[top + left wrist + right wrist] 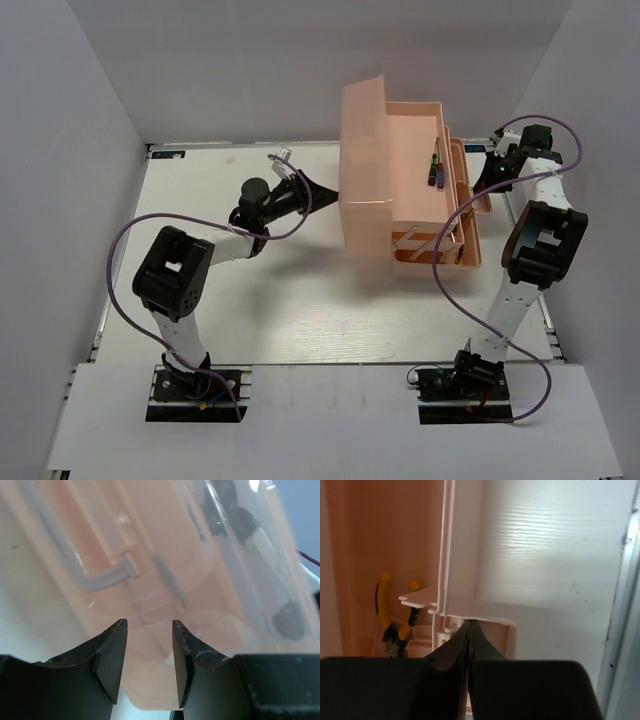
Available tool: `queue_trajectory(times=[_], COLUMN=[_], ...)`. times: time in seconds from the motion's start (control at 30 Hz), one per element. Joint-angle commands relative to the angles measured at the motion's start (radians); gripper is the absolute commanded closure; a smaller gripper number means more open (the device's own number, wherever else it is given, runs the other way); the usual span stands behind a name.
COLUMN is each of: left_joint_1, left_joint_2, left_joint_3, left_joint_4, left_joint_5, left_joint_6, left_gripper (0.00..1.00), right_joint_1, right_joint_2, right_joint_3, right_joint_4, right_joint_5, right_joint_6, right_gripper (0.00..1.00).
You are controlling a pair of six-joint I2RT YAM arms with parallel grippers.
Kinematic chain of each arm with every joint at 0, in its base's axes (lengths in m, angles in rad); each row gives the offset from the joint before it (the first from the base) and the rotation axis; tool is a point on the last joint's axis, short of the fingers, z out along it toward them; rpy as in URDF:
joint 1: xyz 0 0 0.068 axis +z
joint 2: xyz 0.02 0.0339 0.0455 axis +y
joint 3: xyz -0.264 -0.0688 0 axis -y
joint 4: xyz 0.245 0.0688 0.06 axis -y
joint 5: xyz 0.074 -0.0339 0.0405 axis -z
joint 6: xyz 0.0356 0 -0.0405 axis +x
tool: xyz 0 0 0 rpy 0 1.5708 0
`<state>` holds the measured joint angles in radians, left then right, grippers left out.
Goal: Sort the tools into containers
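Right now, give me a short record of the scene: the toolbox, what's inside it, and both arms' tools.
toolbox: pink, on the table, lid open and upright
screwdriver: slim, dark, inside near the right wall
pliers: yellow-handled, inside the toolbox
left tool: open, facing the lid's handle side
right tool: shut, tips at the toolbox's right rim

White table (300, 320), pale walls (250, 60)

robotics lab, white table (290, 310), plain white walls (70, 120) around it, left arm (175, 270), right arm (535, 250) bolted down
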<state>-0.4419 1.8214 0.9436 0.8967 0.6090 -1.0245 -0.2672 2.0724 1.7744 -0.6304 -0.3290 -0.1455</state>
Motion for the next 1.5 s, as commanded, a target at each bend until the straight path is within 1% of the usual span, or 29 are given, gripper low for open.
queue_trajectory(times=[0.0, 0.13, 0.27, 0.4, 0.5, 0.57, 0.6, 0.63, 0.7, 0.73, 0.77, 0.8, 0.83, 0.87, 0.9, 0.93, 0.97, 1.0, 1.07, 1.1, 1.13, 1.23, 1.33, 1.47], left_joint_1=[-0.038, -0.073, -0.098, -0.119, -0.129, -0.117, -0.107, -0.098, -0.086, -0.086, -0.075, -0.075, -0.075, -0.075, -0.066, -0.066, -0.066, -0.066, -0.066, -0.066, -0.066, -0.066, -0.066, -0.066], left_joint_2=[-0.045, -0.007, 0.022, 0.045, 0.036, 0.003, -0.034, -0.057, -0.109, -0.167, -0.198, -0.229, -0.262, -0.336, -0.373, -0.41, -0.443, -0.511, -0.566, -0.592, -0.635, -0.703, -0.741, -0.783], left_joint_3=[0.09, 0.156, 0.23, 0.253, 0.262, 0.241, 0.221, 0.209, 0.186, 0.175, 0.175, 0.161, 0.161, 0.143, 0.123, 0.098, 0.083, 0.064, 0.005, -0.017, -0.04, -0.132, -0.167, -0.218], left_joint_4=[0.027, 0.027, 0.018, 0.018, 0.018, 0.018, 0.005, -0.01, -0.05, -0.124, -0.166, -0.206, -0.287, -0.326, -0.367, -0.448, -0.478, -0.504, -0.553, -0.562, -0.562, -0.571, -0.582, -0.591], left_joint_5=[0.084, 0.133, 0.182, 0.198, 0.198, 0.189, 0.189, 0.176, 0.147, 0.124, 0.112, 0.098, 0.059, 0.037, 0.012, -0.032, -0.054, -0.07, -0.107, -0.107, -0.123, -0.141, -0.15, -0.15], left_joint_6=[0.01, 0.01, 0.001, -0.008, -0.008, -0.008, 0.001, 0.001, 0.056, 0.084, 0.114, 0.176, 0.203, 0.231, 0.288, 0.315, 0.339, 0.371, 0.383, 0.394, 0.394, 0.394, 0.394, 0.385], left_gripper=[0.49, 0.49, 0.49, 0.49, 0.49, 0.49, 0.49, 0.49, 0.49, 0.49, 0.49, 0.49, 0.49, 0.49, 0.49, 0.49, 0.49, 0.49, 0.49, 0.49, 0.49, 0.49, 0.49, 0.49], right_joint_1=[0.051, 0.054, 0.063, 0.088, 0.1, 0.105, 0.103, 0.102, 0.099, 0.097, 0.097, 0.095, 0.095, 0.097, 0.097, 0.097, 0.095, 0.094, 0.095, 0.1, 0.102, 0.103, 0.109, 0.128], right_joint_2=[0.061, 0.112, 0.138, 0.146, 0.132, 0.103, 0.08, 0.066, 0.022, 0.014, 0.005, -0.021, -0.032, -0.055, -0.075, -0.086, -0.104, -0.118, -0.126, -0.127, -0.13, -0.136, -0.144, -0.146], right_joint_3=[0.032, 0.097, 0.129, 0.119, 0.074, 0.027, -0.034, -0.059, -0.096, -0.14, -0.15, -0.176, -0.208, -0.243, -0.257, -0.292, -0.326, -0.339, -0.377, -0.383, -0.389, -0.414, -0.426, -0.428], right_joint_4=[-0.149, -0.199, -0.235, -0.255, -0.229, -0.204, -0.152, -0.131, -0.086, -0.078, -0.071, -0.069, -0.051, -0.043, -0.04, -0.022, -0.019, -0.022, -0.052, -0.077, -0.086, -0.112, -0.129, -0.213], right_joint_5=[-0.309, -0.364, -0.384, -0.396, -0.403, -0.375, -0.372, -0.363, -0.328, -0.318, -0.282, -0.265, -0.233, -0.213, -0.168, -0.163, -0.159, -0.171, -0.189, -0.234, -0.245, -0.292, -0.327, -0.393], right_joint_6=[-0.023, -0.039, -0.058, -0.06, -0.043, -0.013, -0.006, 0.013, 0.018, 0.011, 0.003, -0.005, -0.014, -0.017, -0.035, -0.039, -0.051, -0.072, -0.1, -0.117, -0.118, -0.111, -0.108, -0.146], right_gripper=[1.0, 1.0, 1.0, 1.0, 1.0, 1.0, 1.0, 1.0, 1.0, 1.0, 1.0, 1.0, 1.0, 1.0, 1.0, 1.0, 1.0, 1.0, 1.0, 1.0, 1.0, 1.0, 1.0, 1.0])
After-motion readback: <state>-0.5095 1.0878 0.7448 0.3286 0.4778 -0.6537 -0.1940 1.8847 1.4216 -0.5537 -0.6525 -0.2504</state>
